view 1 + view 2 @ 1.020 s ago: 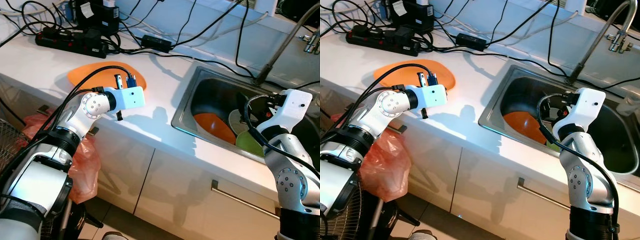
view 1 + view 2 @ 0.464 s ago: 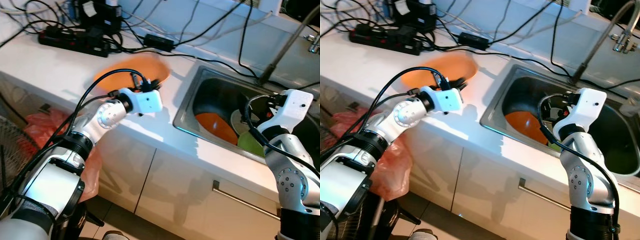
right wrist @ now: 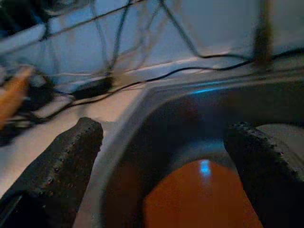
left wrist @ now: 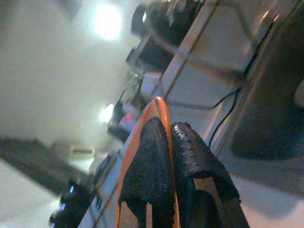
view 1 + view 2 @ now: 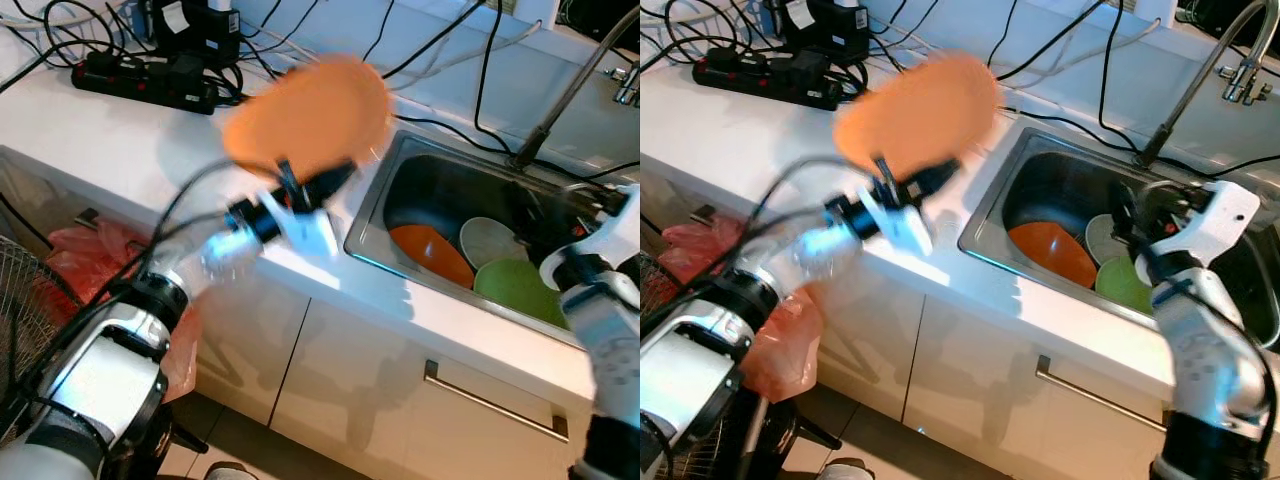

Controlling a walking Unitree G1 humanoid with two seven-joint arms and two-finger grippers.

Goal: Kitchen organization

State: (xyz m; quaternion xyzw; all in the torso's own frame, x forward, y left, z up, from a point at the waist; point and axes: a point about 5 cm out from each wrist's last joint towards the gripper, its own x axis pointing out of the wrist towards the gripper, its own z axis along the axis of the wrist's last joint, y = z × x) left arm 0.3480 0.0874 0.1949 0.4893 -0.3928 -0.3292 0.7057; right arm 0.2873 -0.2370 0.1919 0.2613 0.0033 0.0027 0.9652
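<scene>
An orange plate [image 5: 310,110] hangs tilted in the air above the white counter [image 5: 120,140], just left of the sink [image 5: 375,205]. My left gripper [image 4: 167,127] is shut on its lower rim, with the arm blurred by motion. Inside the sink lie a second orange plate [image 5: 430,255], a white plate [image 5: 490,240] and a green plate [image 5: 515,285]. At the sink's right side my right gripper [image 3: 164,142] stands open above the basin, with nothing between its fingers [image 3: 71,156].
A black power strip [image 5: 150,80] and several cables run along the back of the counter. The faucet [image 5: 570,90] rises behind the sink. A red plastic bag [image 5: 80,250] hangs below the counter at the left. The cabinet handle [image 5: 490,400] sits under the sink.
My left gripper has lifted the orange plate off the counter and swung it right toward the sink. My right arm has drawn back to the right, uncovering the dishes in the basin.
</scene>
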